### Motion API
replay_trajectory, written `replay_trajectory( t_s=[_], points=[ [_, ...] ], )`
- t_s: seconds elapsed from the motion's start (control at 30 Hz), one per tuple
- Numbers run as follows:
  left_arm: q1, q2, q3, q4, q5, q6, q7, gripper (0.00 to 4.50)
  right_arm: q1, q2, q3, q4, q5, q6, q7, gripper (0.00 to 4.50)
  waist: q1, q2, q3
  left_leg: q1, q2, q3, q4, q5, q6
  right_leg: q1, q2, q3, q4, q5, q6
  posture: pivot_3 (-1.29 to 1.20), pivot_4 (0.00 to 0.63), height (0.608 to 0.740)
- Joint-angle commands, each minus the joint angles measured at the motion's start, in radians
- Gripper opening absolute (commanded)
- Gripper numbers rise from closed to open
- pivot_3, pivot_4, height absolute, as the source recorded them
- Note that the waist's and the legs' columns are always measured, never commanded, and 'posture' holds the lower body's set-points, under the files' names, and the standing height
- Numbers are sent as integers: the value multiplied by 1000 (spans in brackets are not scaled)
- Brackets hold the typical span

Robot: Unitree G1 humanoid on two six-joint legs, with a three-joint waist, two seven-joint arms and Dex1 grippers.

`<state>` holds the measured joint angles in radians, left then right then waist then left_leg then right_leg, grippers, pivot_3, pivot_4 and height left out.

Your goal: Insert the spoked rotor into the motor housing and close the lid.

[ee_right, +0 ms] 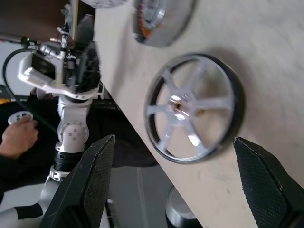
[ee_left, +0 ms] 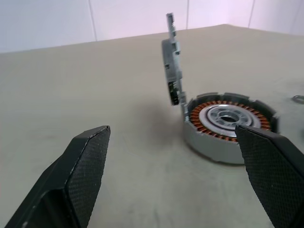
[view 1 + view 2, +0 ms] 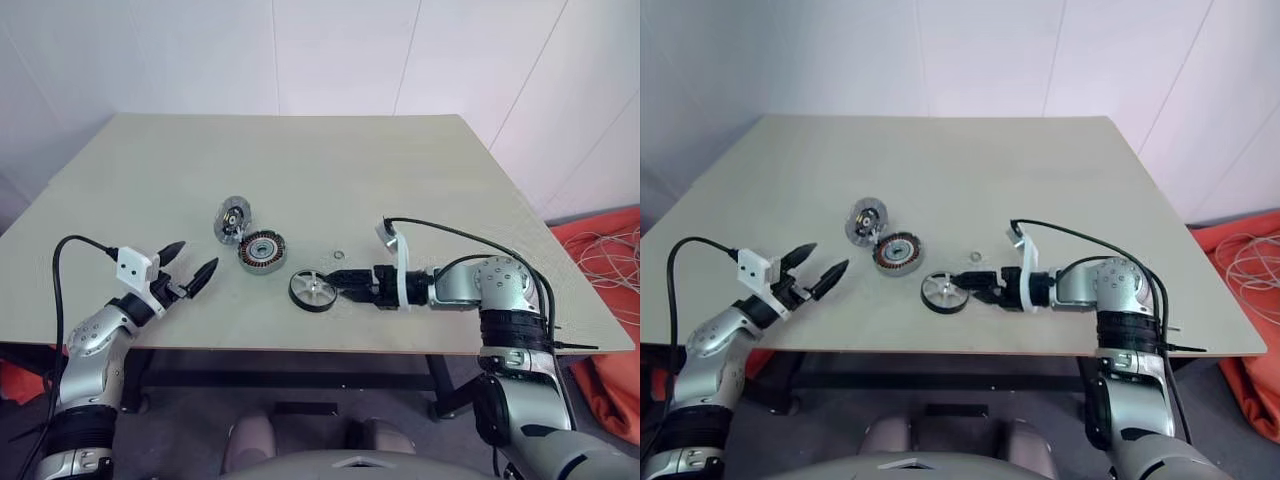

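The spoked rotor (image 3: 313, 290) lies flat on the table (image 3: 300, 160) near the front edge, just right of and nearer than the motor housing (image 3: 262, 251), which sits with its copper windings facing up. The lid (image 3: 233, 219) stands tilted up on edge at the housing's far-left side, joined to it, so the cavity is open. The right gripper (image 3: 346, 282) reaches in level from the right, fingers spread wide, tips just beside the rotor's rim and holding nothing. The left gripper (image 3: 189, 264) hovers over the table's front-left corner, also wide open and empty, aimed toward the housing. The step in hand appears to be the pick-up of the rotor. To do it well, the right fingers should straddle the rim across its full width and close squarely, since a flat wheel on a smooth top may slide or flip if nudged from one side. A small ring (image 3: 339, 255) lies near the rotor and should be left undisturbed
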<state>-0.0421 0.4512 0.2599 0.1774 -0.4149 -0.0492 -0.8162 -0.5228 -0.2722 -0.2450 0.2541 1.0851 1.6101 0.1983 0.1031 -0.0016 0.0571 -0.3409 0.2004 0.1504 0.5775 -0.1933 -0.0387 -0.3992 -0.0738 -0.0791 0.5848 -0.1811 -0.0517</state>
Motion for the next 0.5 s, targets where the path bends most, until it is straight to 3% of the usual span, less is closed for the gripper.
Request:
replay_trajectory(
  t_s=[0.03,0.23,0.5],
  points=[
    [9,12,-3,-82,-58,39,-47,4469,6,-17,-5,9,116,4,-86,4500,-3,1,0,0,0,0,0,0,0,0,0,0,0,0,0,0,0,740],
    [40,27,-21,-141,-106,120,-109,4469,21,-24,-11,43,212,4,-184,4500,-6,1,0,0,0,0,0,0,0,0,0,0,-1,0,0,0,0,740],
    [81,52,-46,-176,-88,149,-141,4469,25,49,-43,78,308,4,-312,4500,-10,1,0,1,0,0,-1,0,0,0,0,0,-2,0,1,0,0,740]
  ],
)
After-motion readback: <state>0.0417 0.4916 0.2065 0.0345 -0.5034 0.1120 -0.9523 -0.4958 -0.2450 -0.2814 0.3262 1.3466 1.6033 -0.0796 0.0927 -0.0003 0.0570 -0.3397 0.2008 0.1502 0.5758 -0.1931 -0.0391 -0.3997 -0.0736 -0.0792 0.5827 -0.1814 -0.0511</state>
